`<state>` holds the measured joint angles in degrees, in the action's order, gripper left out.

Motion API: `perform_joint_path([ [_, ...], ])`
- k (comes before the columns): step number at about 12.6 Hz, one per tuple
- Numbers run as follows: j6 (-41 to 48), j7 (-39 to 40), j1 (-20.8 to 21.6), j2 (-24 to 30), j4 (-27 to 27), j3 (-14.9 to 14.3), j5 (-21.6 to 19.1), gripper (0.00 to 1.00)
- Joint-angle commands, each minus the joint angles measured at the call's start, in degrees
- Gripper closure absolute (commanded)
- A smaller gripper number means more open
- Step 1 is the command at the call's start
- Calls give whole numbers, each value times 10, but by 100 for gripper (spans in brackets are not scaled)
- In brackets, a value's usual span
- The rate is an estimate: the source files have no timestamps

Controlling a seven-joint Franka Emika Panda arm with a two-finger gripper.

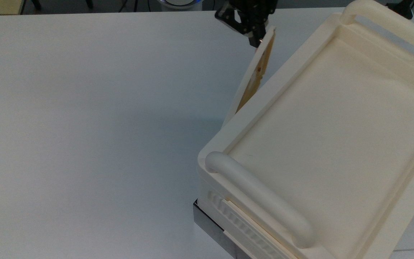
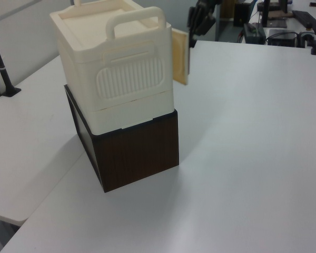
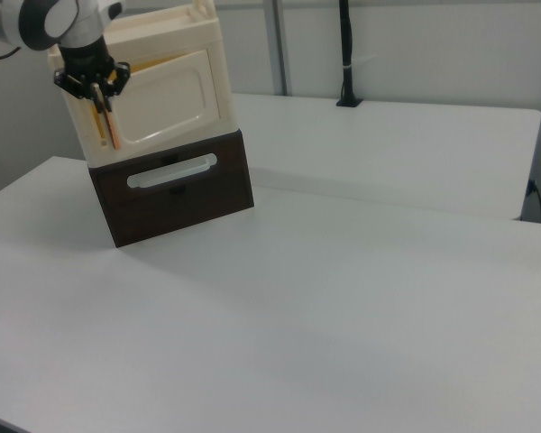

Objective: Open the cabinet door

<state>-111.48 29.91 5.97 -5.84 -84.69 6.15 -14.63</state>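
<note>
My end effector grips the free edge of the cabinet door, which stands partly swung out from the cream cabinet, so I should follow the hinge's arc outward rather than pull straight.

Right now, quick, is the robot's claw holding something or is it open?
Gripper: at the free edge of the cabinet door, which stands ajar; the claw is closed on that edge.

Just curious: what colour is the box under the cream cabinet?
Dark brown, wood-grained; the dark box shows best in the left view.
</note>
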Motion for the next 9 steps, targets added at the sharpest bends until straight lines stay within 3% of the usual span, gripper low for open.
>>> perform_joint_path([
  [1, 30, -4, -64, 34, -32, -8, 4, 98],
  [2, 53, -5, -88, 35, -29, -11, 5, 78],
  [3, 81, -4, -123, 34, -26, -14, 5, 19],
  [4, 85, -3, -146, 34, -24, -17, 4, 0],
  [6, 73, -3, -185, 24, -21, -26, 4, 0],
  [9, 49, -8, -209, 28, -12, -74, 6, 0],
])
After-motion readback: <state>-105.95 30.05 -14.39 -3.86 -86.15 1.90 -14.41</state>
